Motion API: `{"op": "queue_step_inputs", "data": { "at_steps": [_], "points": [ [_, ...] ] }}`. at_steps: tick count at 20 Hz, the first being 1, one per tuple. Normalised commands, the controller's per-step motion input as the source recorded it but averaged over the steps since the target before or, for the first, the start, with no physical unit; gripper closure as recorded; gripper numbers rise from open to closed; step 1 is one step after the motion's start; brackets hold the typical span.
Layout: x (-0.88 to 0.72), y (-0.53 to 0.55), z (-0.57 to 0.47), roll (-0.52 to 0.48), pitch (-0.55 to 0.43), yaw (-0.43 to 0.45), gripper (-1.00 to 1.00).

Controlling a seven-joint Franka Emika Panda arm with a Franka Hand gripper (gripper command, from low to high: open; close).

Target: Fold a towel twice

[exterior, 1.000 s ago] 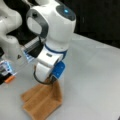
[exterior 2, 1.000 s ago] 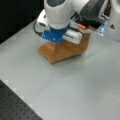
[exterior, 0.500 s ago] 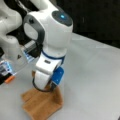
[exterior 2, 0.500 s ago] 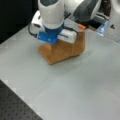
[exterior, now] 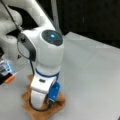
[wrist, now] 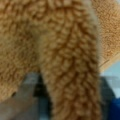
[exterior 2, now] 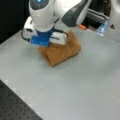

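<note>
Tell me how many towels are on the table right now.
1. The towel lies bunched into a thick bundle directly beneath the gripper, toward the bottom left in a front view. It fills the wrist view. The arm could be hiding more.

You've got nothing to read here: no word, label, brand, number or sign comes through in either front view or in the wrist view. The blue glow on top of the arm's head [exterior: 52, 35] is only a light, with no character on it. The dark patch on the white wrist housing [exterior: 42, 80] just above the hand shows no letters you could make out. The towel [exterior 2: 61, 51] under the hand carries no tag or print.
</note>
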Motion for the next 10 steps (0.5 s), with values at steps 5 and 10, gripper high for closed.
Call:
{"op": "queue_step_inputs", "data": {
  "at_steps": [5, 10],
  "points": [
    [0.32, -0.28, -0.13, 0.237, 0.015, 0.01, 1.0],
    [0.37, -0.32, -0.13, 0.296, 0.022, -0.054, 1.0]
  ]
}}
